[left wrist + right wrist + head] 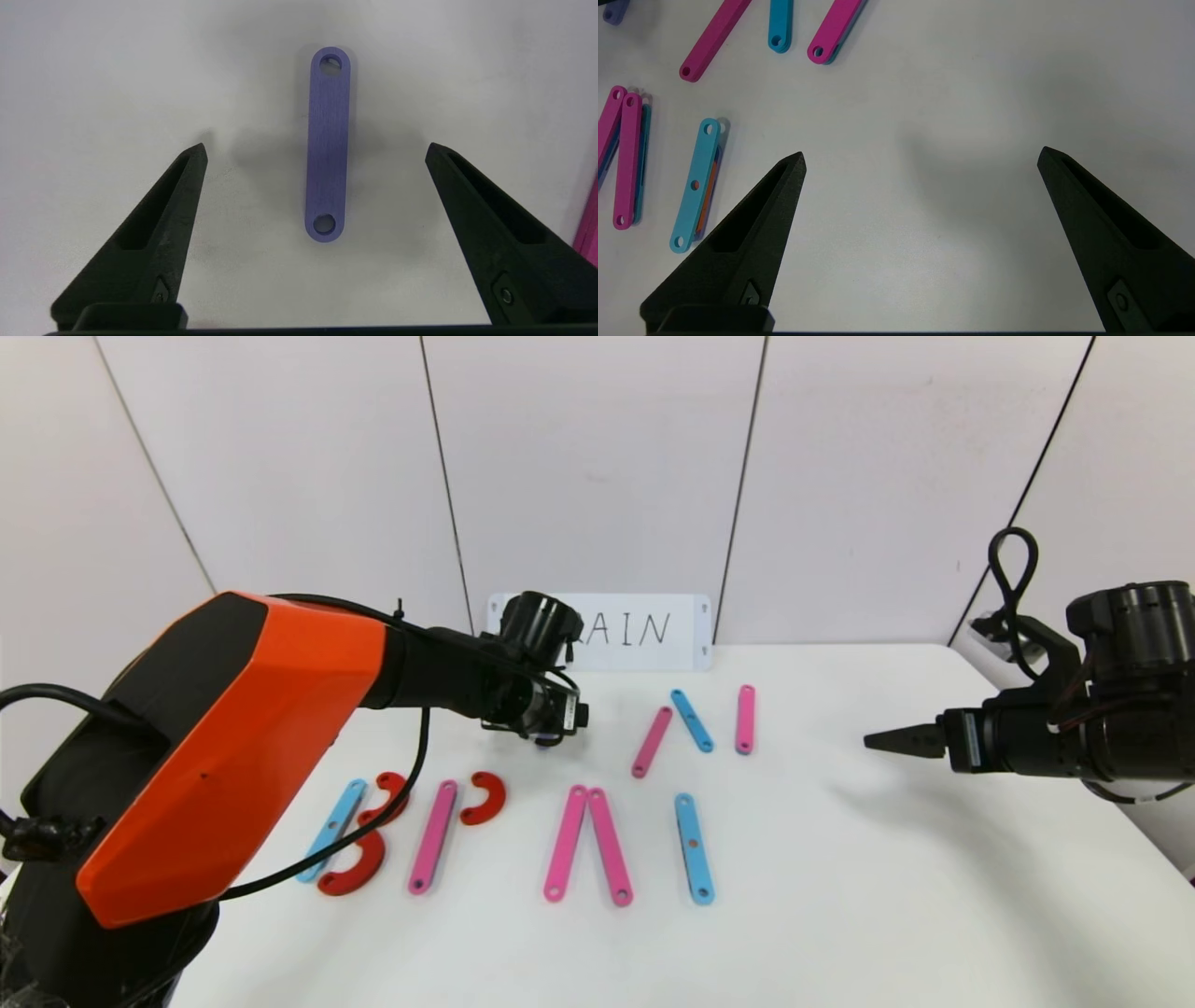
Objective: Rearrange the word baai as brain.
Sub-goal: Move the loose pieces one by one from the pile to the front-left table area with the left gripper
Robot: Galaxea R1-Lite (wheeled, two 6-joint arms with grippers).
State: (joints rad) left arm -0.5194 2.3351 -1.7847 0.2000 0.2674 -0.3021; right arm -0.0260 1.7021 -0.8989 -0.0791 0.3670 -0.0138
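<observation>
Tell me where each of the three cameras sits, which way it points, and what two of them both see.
Head view: on the robot's head, facing forward and down at the white table; both arms show, left gripper mid-table, right gripper at the right.
Left wrist view: on the left wrist, looking down between open fingers at a short purple plastic bar.
Right wrist view: on the right wrist, open fingers over bare table.
Shared: head and right wrist both show the long blue plastic strip.

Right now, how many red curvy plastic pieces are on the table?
3. Two red C-curves sit beside the blue strip at the near left; one lies right of the pink bar. The left arm may hide more.
</observation>
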